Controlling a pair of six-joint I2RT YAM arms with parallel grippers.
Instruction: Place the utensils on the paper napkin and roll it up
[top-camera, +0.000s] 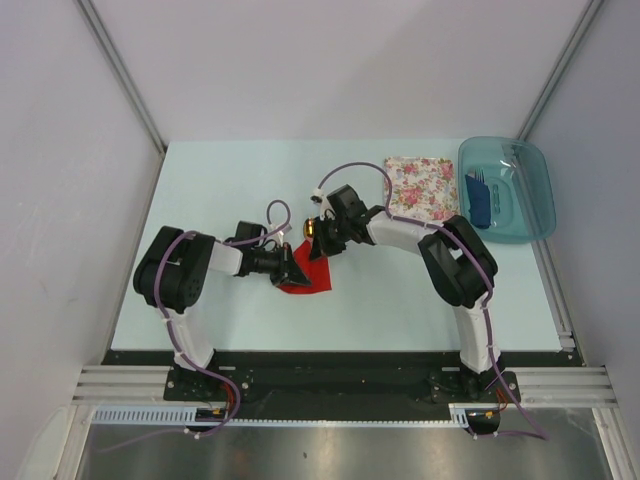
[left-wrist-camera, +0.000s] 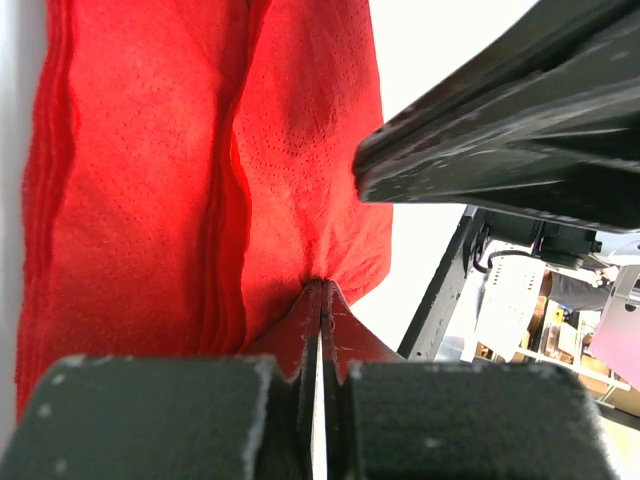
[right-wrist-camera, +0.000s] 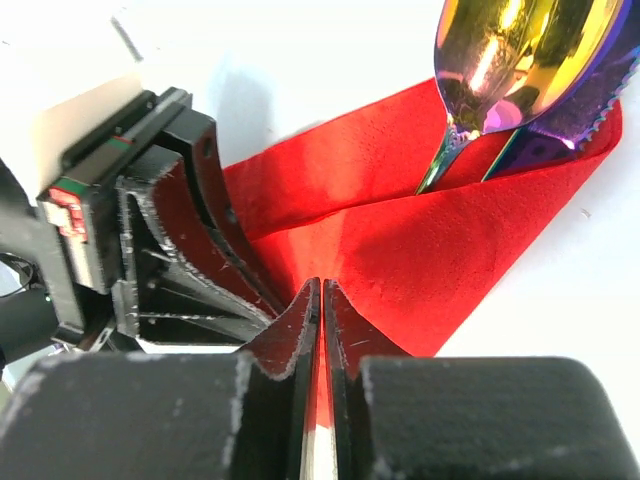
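Both claws meet at one red sheet near the middle of the table. The left claw is clamped on the paper napkin, whose edge bunches into a small peak where the black fingertips press together. The right claw shows only a thin slit between its fingers, with the tips down at the paper. I cannot tell whether it pinches the sheet.

The napkin is thin, bright red and finely dimpled. It is folded over itself into long soft ridges, so it lies as a loose, narrow wrap rather than a flat square. Its long axis runs from the near side of the table toward the far side.

At its far end the utensils stick out side by side along that axis, heads pointing away from the arm bases and stems tucked under a fold. The spoon has a shiny gold oval bowl. The knife just beside it is glossy purple-blue with a toothed edge.

Well apart, at the far right, lie a white flowered napkin and a clear teal plastic tray holding cutlery wrapped in a blue napkin.
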